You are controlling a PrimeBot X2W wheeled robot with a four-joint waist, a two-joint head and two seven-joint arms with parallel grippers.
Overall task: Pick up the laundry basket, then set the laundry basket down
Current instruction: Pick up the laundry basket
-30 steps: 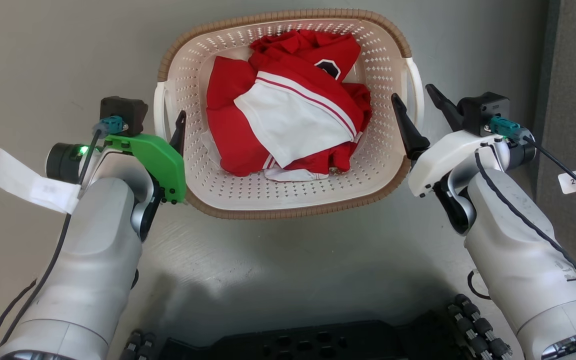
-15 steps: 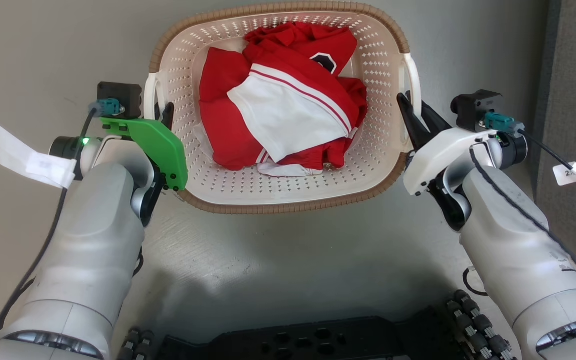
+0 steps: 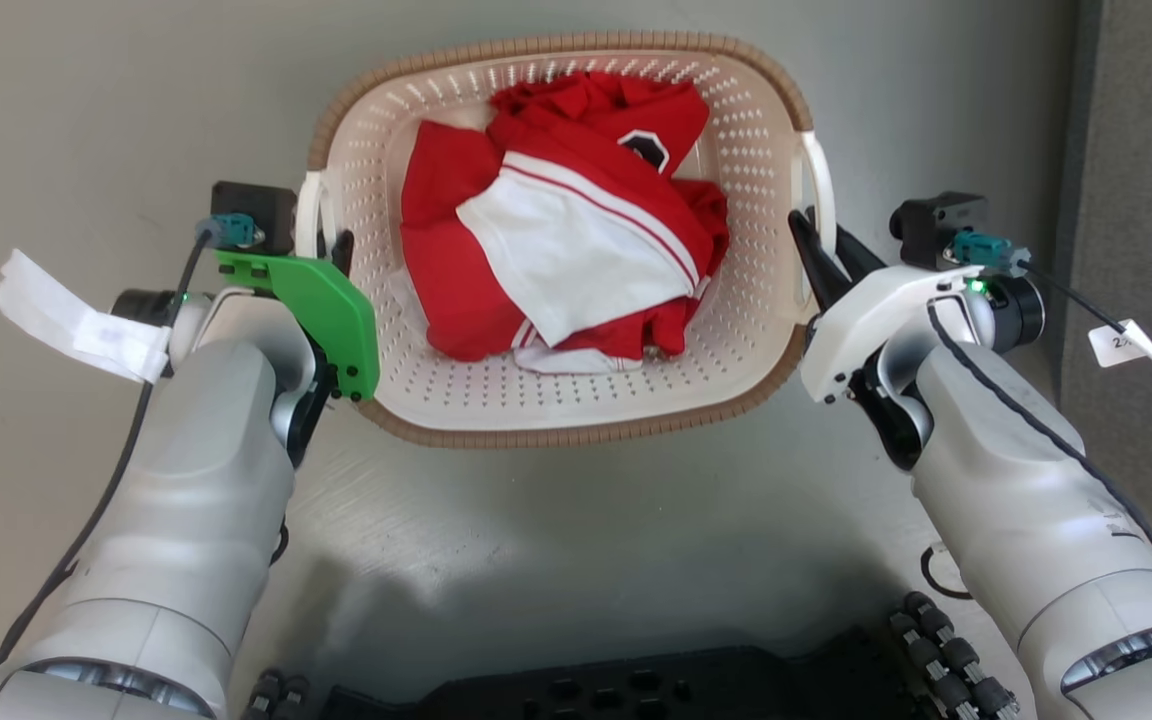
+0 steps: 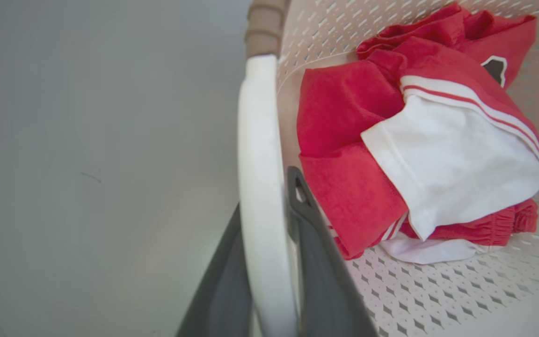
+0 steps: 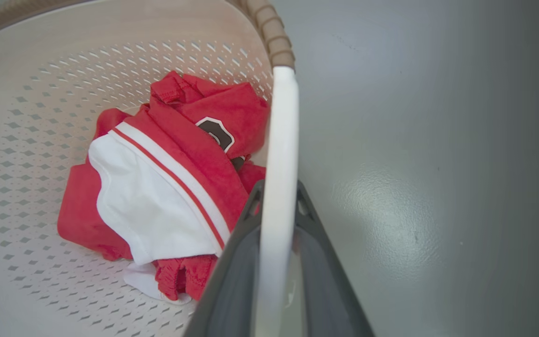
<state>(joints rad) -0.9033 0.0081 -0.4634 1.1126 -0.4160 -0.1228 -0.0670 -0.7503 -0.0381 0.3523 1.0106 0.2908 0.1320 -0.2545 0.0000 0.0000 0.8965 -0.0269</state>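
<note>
The grey floor (image 3: 576, 560) takes up most of what you see, and the laundry basket (image 3: 576, 395) sits out in the middle of it, straight in front of the robot and between its two pale forearms. I cannot tell whether its base rests on the floor or hangs just above it. Inside lies a crumpled heap of red and white clothes (image 3: 556, 250), bunched towards the middle and far side, with the perforated wall bare on the near side. The left gripper (image 3: 326, 240) is clenched on the basket's left handle (image 4: 260, 140): in the left wrist view one dark finger (image 4: 318, 262) presses the inner face of the white bar and the other lies against its outer face. The right gripper (image 3: 826, 245) grasps the right handle (image 5: 279, 131) the same way, its fingers (image 5: 236, 262) pinching the bar from both sides, tips just past it. A white paper tag (image 3: 76, 320) hangs off the left wrist cable, a smaller one (image 3: 1121, 343) off the right.
</note>
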